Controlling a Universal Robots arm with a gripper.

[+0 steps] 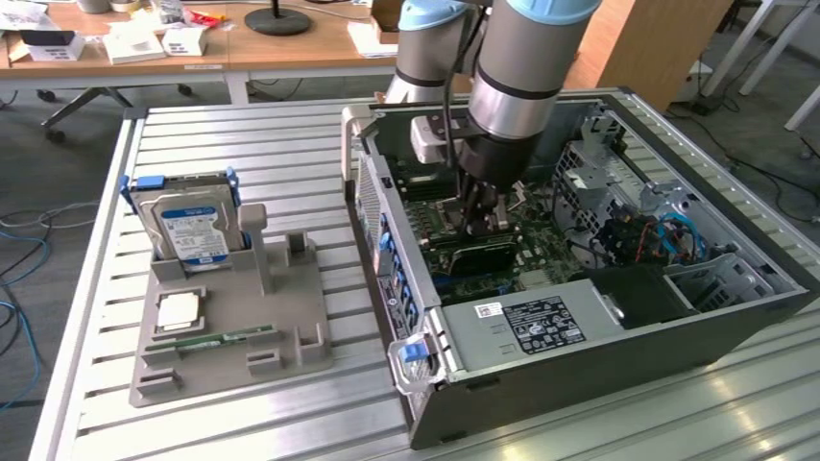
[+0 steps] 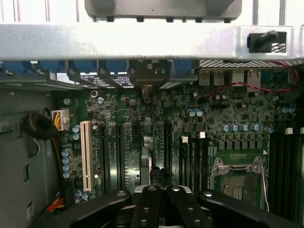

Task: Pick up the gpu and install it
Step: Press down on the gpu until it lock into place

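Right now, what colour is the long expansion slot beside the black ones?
White; the long slot shows best in the wrist view.

We see the case (image 1: 717,331) on the exterior view's right — holder (image 1: 225,331) with drive (image 1: 192,226) left, both on the table (image 1: 256,134).

On the exterior view's left we see a grey holder tray (image 1: 301,336) carrying an upright silver hard drive (image 1: 192,229); the open computer case (image 1: 615,355) lies right, wooden desks (image 1: 256,43) far behind.
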